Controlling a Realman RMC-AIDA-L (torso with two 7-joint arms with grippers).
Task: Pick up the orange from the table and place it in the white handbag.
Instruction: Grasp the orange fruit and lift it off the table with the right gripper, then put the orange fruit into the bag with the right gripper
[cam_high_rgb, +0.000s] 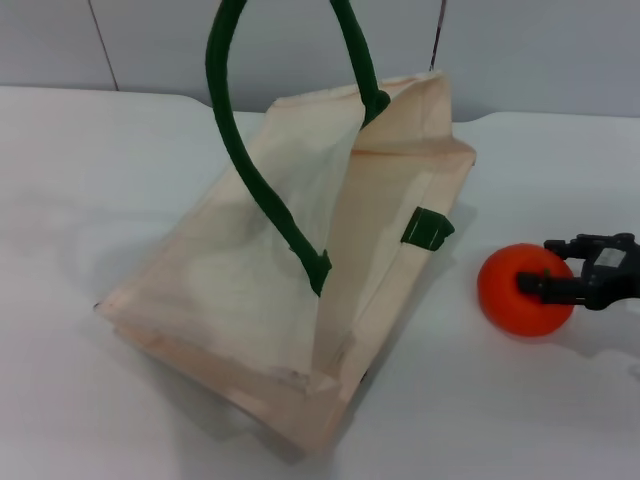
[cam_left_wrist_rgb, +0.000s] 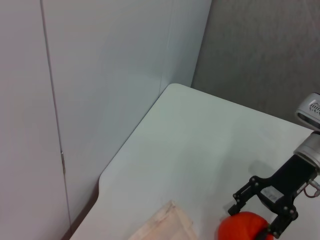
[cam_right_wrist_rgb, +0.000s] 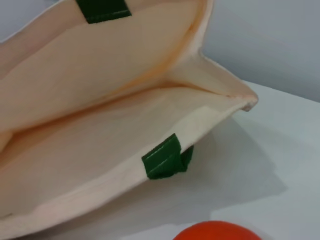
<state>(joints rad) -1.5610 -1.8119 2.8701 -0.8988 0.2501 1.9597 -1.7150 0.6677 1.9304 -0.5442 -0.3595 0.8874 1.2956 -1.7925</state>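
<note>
Currently the bright orange-red round toy orange (cam_high_rgb: 522, 290) sits on the plain white worktop (cam_high_rgb: 90, 200) at the right middle of the head view, just beside the white handbag (cam_high_rgb: 250, 290) but apart from it. The black right gripper (cam_high_rgb: 560, 268) reaches in from the right edge, jaws spread either side of the fruit, one finger above and one across its front; contact looks made, but a firm clamp cannot be told. The orange rests on the worktop.

The cream cloth tote with thick dark green rope handles (cam_high_rgb: 240, 150) fills the frame centre, mouth held open, one handle rising out of the top edge. A small green fabric tab (cam_high_rgb: 427, 228) sits on its rim facing the orange. No lettering or brand is legible on bag, tab or gripper.

Left gripper: not visible.
</note>
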